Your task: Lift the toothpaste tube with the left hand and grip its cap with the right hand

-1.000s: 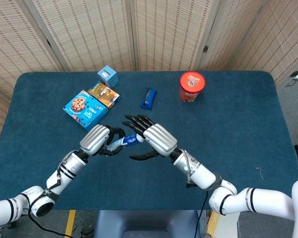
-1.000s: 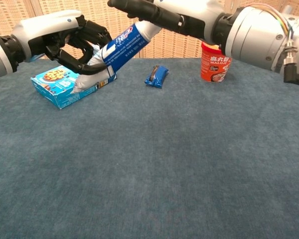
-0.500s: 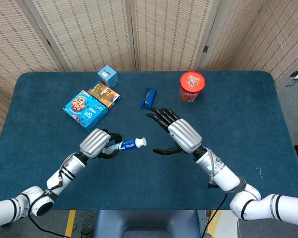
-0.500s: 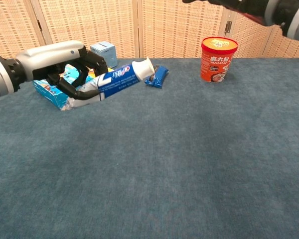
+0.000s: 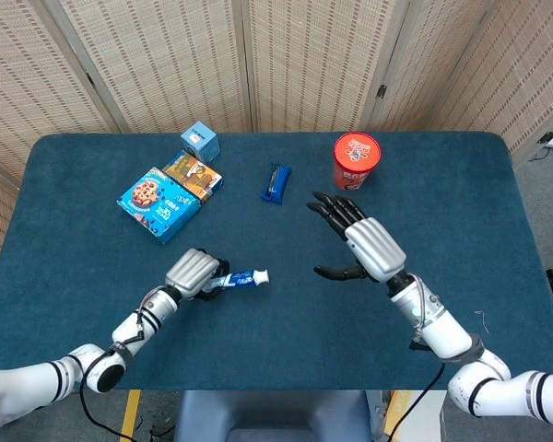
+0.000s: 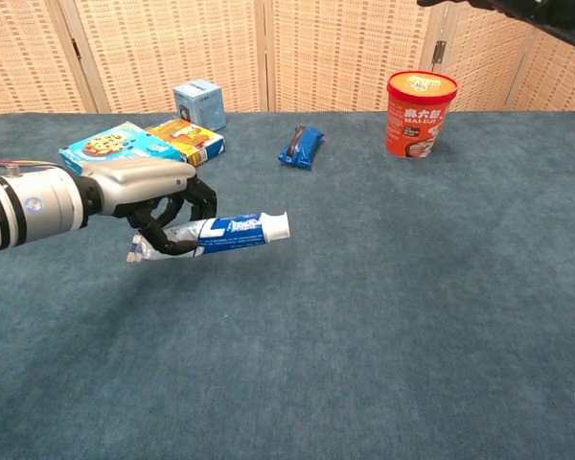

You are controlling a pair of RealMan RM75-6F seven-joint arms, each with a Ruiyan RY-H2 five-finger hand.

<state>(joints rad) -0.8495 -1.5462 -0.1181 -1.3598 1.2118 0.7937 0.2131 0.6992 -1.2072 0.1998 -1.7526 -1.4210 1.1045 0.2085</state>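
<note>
1. A second ago the right hand (image 5: 364, 242) had its fingers at the cap (image 6: 279, 226) of the toothpaste tube (image 6: 216, 233); half a second ago it had already let go and pulled off to the right, and now it sits further right again, well apart from the tube.
2. Over the same second the left hand (image 6: 158, 204) has dropped from chest height in the chest view to low over the blue table (image 5: 442, 175), and the tube has tipped from a steep upward slant to nearly level.
3. In the head view the left hand has stayed at about the same place over the table, the tube with it.
4. The left hand grips the tube around its rear half, dark fingers (image 6: 163, 240) curled under and around it, the crimped end sticking out behind the hand.
5. The white cap points to the right, free in the air with nothing touching it.
6. The right hand holds nothing: its fingers are spread and extended toward the far side of the table, thumb out to the side, above the table surface.
7. Only a dark edge of the right hand shows at the top right corner of the chest view.
8. At the far side stand a red instant-noodle cup (image 5: 357, 160), a dark blue snack bar (image 5: 276, 181), a blue cookie box (image 5: 158, 202), a smaller brown box (image 5: 193, 175) touching it, and a small light-blue box (image 5: 200, 141).
</note>
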